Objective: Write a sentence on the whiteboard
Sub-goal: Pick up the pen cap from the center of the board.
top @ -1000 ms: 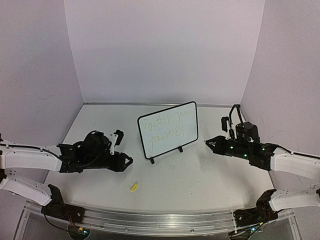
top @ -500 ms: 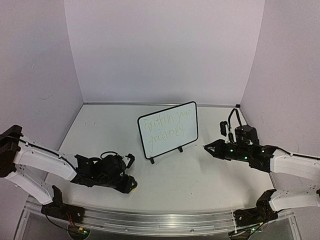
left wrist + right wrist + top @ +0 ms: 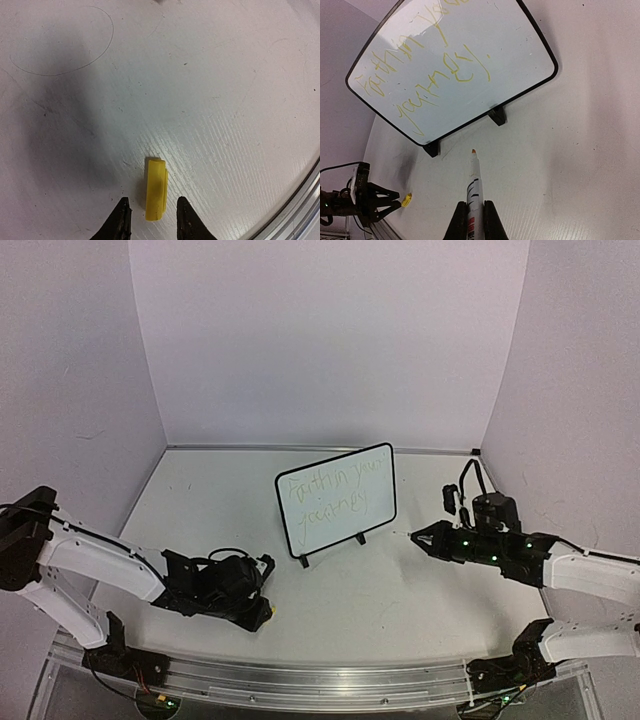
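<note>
The whiteboard (image 3: 336, 502) stands upright on two black clip feet at the table's middle, and also shows in the right wrist view (image 3: 520, 45). The sentence (image 3: 335, 492), two lines of faint yellow-green cursive, is on its face (image 3: 432, 75). My right gripper (image 3: 420, 536) is shut on a white marker (image 3: 474, 182), its orange tip bare and pointing at the board's feet, apart from the board. My left gripper (image 3: 152, 202) is open, low over the table, its jaws on either side of a small yellow marker cap (image 3: 156, 187) without touching it.
The metal rail (image 3: 330, 677) of the table's near edge runs close behind the left gripper and shows at the lower right of the left wrist view (image 3: 300, 210). Purple walls close the back and both sides. The left gripper (image 3: 387, 196) shows at the right wrist view's lower left.
My left arm has swung down and toward the near edge, bringing its open gripper over the yellow cap. My right gripper with the marker has shifted slightly.
</note>
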Tool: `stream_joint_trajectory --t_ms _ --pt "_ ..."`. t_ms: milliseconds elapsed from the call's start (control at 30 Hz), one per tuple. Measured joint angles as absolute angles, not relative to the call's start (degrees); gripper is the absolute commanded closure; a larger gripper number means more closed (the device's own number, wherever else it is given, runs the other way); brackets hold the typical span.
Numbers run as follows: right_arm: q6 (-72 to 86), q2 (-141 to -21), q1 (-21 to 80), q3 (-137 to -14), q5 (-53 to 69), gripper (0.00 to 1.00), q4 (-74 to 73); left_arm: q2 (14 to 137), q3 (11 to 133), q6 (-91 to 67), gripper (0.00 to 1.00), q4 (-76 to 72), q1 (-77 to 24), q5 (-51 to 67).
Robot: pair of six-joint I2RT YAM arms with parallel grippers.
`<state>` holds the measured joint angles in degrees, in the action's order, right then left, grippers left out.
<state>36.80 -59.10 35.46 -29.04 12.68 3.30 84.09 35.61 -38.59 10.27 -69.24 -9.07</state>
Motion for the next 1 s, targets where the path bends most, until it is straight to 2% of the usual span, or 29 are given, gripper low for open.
stream_joint_trajectory --t_ms 300,600,1000 --pt "37.4 -58.2 35.5 -28.4 12.4 1.0 3.1 91.5 41.4 -36.9 0.85 14.2 -72.5 -12.4" --pt "37.6 -57.8 35.5 -28.1 11.9 1.0 2.9 92.1 42.4 -37.7 0.99 15.1 -73.6 -15.1" --pt "35.4 -58.0 35.5 -28.8 15.2 1.0 -0.2 90.8 42.3 -37.1 1.0 15.7 -73.6 -14.6"
